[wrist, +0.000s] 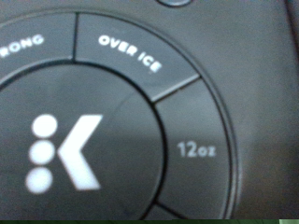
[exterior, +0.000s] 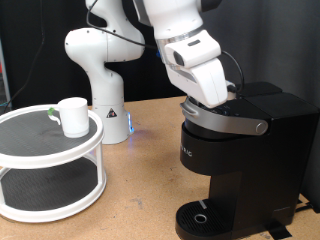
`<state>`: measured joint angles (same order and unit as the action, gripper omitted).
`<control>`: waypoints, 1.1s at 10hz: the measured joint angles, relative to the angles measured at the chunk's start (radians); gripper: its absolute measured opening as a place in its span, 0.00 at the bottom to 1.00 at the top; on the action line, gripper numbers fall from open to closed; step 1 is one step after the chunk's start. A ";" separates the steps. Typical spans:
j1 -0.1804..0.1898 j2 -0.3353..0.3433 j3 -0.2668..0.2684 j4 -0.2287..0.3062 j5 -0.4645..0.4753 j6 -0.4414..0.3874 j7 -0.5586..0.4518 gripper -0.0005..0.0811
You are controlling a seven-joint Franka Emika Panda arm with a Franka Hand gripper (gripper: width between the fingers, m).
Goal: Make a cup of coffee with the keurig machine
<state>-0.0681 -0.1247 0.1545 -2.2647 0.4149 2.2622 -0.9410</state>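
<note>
The black keurig machine stands at the exterior view's right, its grey lid handle down. My gripper is pressed down on the machine's top, its fingers hidden behind the white hand. The wrist view shows only the machine's button panel very close: the white K logo button, an "OVER ICE" button and a "12oz" button. No fingers show in it. The white cup stands upright on the top tier of a white round shelf at the exterior view's left. The drip tray holds nothing.
The robot's white base stands at the back between the shelf and the machine. A small green object is at the cup's handle, near the rim. The wooden table shows between shelf and machine.
</note>
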 joint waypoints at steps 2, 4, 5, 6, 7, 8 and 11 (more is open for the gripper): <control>-0.001 -0.035 -0.014 -0.052 0.054 0.045 -0.107 0.01; -0.003 -0.066 -0.029 -0.088 0.071 0.057 -0.152 0.01; -0.003 -0.078 -0.036 -0.104 0.074 0.062 -0.160 0.01; -0.004 -0.086 -0.042 -0.115 0.074 0.063 -0.165 0.01; -0.007 -0.090 -0.045 -0.123 0.069 0.062 -0.166 0.01; -0.012 -0.091 -0.045 -0.124 0.053 0.050 -0.152 0.01; -0.021 -0.091 -0.045 -0.080 -0.007 -0.070 -0.044 0.01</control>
<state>-0.0888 -0.2158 0.1100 -2.3442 0.4078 2.1922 -0.9855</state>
